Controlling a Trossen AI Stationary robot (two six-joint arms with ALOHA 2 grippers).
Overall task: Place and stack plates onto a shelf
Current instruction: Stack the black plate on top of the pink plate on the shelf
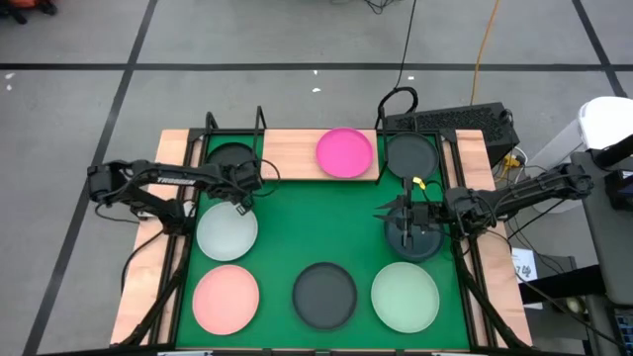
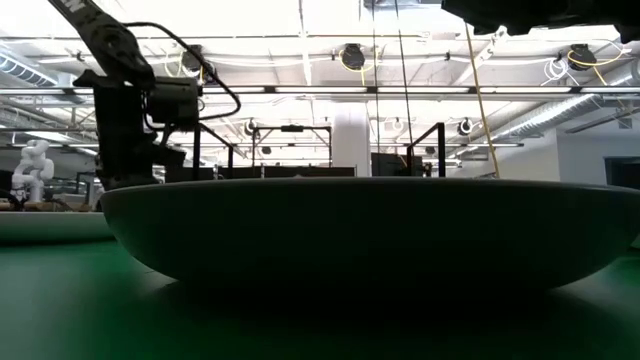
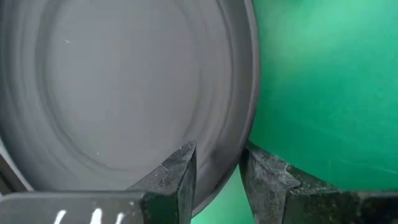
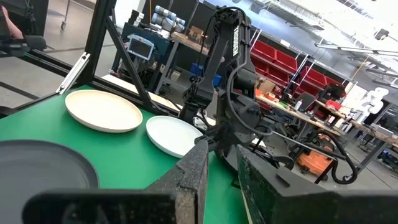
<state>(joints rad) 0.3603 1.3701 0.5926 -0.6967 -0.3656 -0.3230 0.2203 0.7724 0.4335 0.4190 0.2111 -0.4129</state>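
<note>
while its fingers straddle the dark plate (image 3: 124, 81) rim, the left tool (image 3: 217, 180) stands slightly parted, unclenched.

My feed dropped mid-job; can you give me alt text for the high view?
Looking straight down, the left gripper straddles the rim of a dark plate on the green mat, while the right gripper sits over a dark plate. A hot pink plate rests on the wood shelf.
</note>
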